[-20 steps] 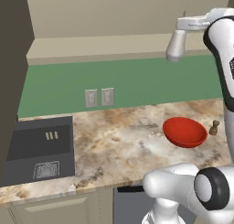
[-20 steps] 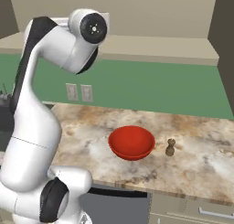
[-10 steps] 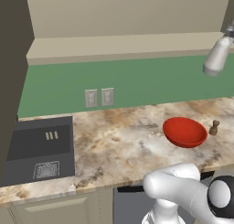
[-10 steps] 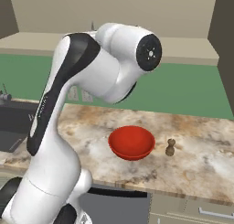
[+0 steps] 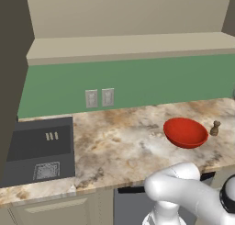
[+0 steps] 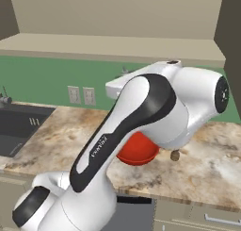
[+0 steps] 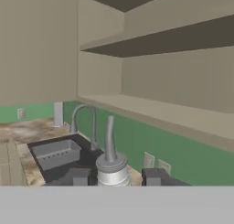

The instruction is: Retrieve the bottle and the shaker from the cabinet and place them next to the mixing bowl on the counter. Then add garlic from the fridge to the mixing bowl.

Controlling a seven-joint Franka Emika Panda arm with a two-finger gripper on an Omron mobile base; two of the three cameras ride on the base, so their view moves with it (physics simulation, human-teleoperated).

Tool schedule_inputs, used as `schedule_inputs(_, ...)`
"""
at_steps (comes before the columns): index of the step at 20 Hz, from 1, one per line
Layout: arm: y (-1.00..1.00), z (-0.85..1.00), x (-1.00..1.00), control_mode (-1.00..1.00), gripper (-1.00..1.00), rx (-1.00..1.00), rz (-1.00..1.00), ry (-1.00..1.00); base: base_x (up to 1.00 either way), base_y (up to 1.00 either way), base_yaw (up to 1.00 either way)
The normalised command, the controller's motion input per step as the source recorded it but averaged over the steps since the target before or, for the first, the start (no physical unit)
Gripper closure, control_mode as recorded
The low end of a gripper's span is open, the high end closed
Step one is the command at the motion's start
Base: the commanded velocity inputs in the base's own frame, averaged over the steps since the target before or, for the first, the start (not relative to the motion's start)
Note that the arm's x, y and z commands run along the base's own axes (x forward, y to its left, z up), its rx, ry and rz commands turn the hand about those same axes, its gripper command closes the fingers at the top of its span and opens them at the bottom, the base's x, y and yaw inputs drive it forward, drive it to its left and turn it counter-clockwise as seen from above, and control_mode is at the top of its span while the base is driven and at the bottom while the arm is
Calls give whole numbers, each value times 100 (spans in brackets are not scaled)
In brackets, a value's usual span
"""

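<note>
The arm covers most of the mixing bowl [image 6: 136, 152] and the shaker's [image 6: 175, 155] top; beside the bowl, the counter [image 6: 214, 165] runs off-frame.

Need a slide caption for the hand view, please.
Gripper holds the bottle by its body, neck upright, facing the open cabinet, with the sink and faucet beyond.

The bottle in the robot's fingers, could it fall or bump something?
It might. In the hand view the gripper holds the bottle only high on its body, with the long thin neck sticking out, so it could tip or slip. On the counter, the shaker stands close beside the mixing bowl, so setting the bottle down there could knock it over.
</note>
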Motion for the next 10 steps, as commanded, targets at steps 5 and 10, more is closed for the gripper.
schedule_inputs(5,-24,-97,0,-100,100,-22,12,-1,0,0,0)
schedule_inputs(10,-4,-92,-2,-100,100,-7,6,1,0,0,0)
